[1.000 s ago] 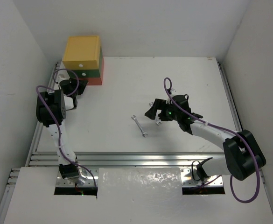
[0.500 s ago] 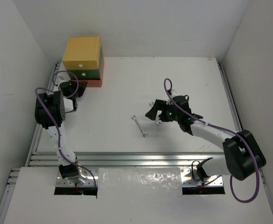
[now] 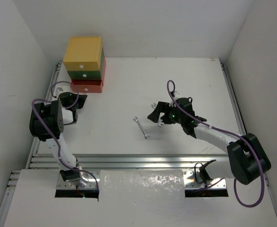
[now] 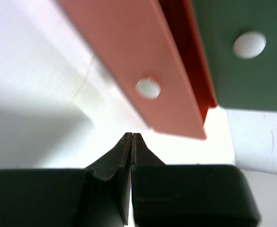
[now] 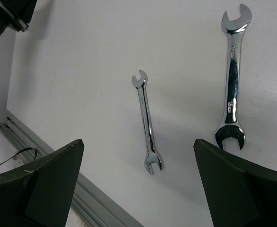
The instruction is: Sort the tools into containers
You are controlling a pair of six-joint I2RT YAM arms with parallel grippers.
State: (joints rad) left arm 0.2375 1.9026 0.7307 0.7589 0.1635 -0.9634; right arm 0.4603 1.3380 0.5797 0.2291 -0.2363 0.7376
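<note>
The red-orange drawer [image 4: 129, 52], lowest of three stacked containers, stands slid partly out, its front proud of the dark green drawer [image 4: 237, 75] above it. The yellow drawer [image 3: 84, 51] tops the stack at the far left of the white table [image 3: 190, 80]. Only a thin dark-red gap shows behind the open front, and what any drawer holds cannot be seen. A white round knob [image 4: 147, 88] sits at the centre of the red-orange front. Just short of it, touching nothing, the left gripper [image 4: 131, 142] points at the drawer with its jaws pressed together and empty.

Two silver open-ended wrenches lie flat on the table near its middle, well apart from the drawers. The smaller wrench [image 5: 147, 124] and the larger wrench [image 5: 233, 78] lie roughly parallel, a little apart. The right gripper [image 5: 137, 145] hangs over them with its jaws spread wide, holding nothing. In the top view, the larger wrench is partly hidden beneath it.
</note>
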